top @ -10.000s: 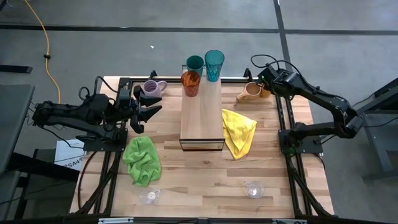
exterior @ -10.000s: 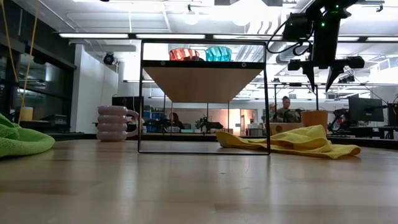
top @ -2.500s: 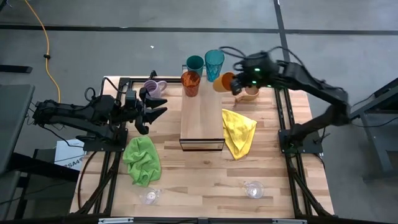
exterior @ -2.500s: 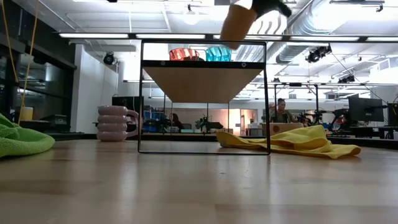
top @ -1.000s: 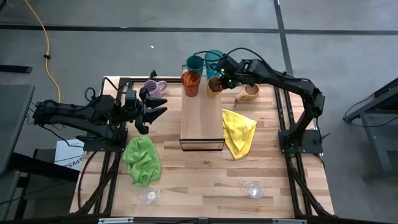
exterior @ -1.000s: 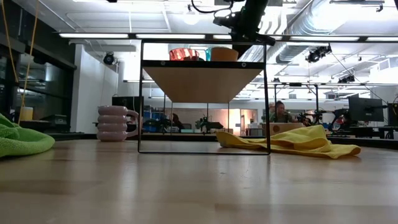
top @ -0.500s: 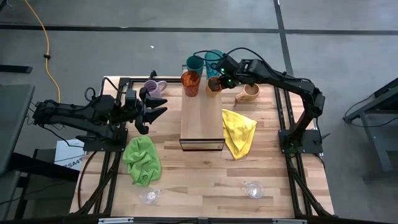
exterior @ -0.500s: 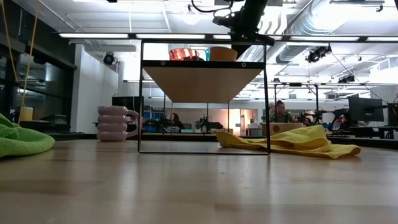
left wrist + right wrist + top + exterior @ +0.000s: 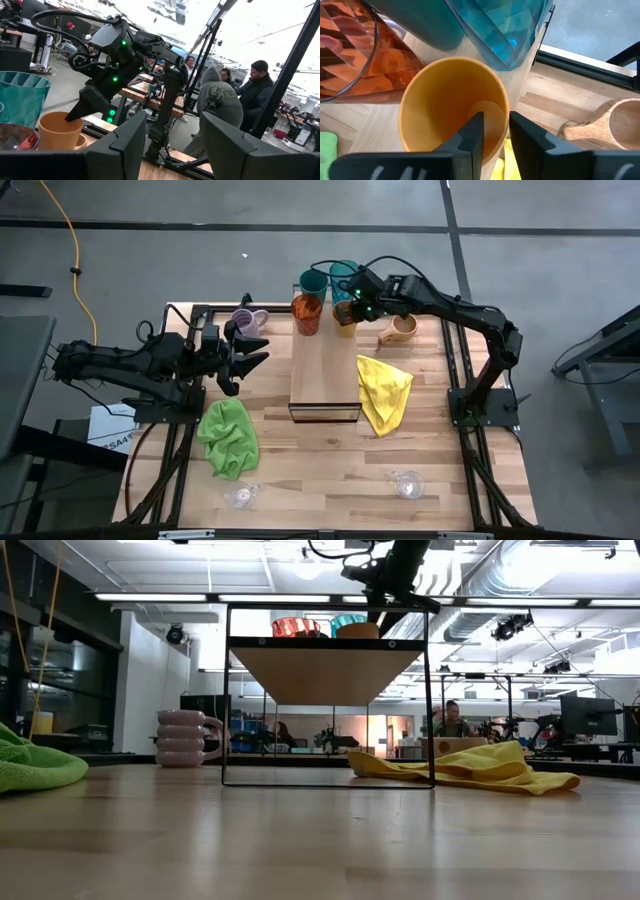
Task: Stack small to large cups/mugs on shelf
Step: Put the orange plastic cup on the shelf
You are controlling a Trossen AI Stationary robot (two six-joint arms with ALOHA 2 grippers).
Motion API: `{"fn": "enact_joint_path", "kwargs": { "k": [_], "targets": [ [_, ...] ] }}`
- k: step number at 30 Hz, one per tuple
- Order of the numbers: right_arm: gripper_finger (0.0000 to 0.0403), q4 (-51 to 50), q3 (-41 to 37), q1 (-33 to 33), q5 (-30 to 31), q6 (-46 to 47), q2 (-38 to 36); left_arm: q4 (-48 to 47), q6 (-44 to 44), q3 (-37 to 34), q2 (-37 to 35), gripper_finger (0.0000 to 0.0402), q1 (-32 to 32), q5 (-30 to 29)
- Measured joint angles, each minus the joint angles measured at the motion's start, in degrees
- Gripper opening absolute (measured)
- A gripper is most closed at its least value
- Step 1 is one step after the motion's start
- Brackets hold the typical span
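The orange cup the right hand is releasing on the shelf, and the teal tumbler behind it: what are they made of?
Orange cup: opaque, matte, evenly coloured, probably plastic. The right hand is letting go of its rim. Teal tumbler: see-through and faceted with glossy glints, so glass or clear acrylic; the look cannot tell which.

The shelf (image 9: 324, 370) stands at the table's (image 9: 320, 470) centre. On its far end stand four cups (image 9: 343, 317). The right gripper (image 9: 356, 311) is at the rightmost one. One mug (image 9: 243, 321) lies left of the shelf, another (image 9: 402, 329) right. The left gripper (image 9: 243, 358) is near the left mug.
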Motion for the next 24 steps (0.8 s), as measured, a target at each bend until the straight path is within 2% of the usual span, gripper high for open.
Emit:
{"fn": "enact_joint_path", "kwargs": {
  "k": [11,14,24],
  "targets": [
    [0.0085,2.50,0.00,0.00,0.04,0.02,0.13,0.01,0.00,0.00,0.00,0.0172,0.00,0.02],
    [0.0085,2.58,0.00,0.00,2.06,0.11,0.13,0.01,0.00,0.00,0.00,0.0172,0.00,0.02],
    [0.0085,3.16,0.00,-0.37,3.11,-0.43,0.17,0.02,0.00,0.00,0.00,0.0172,0.00,0.02]
  ]
}}
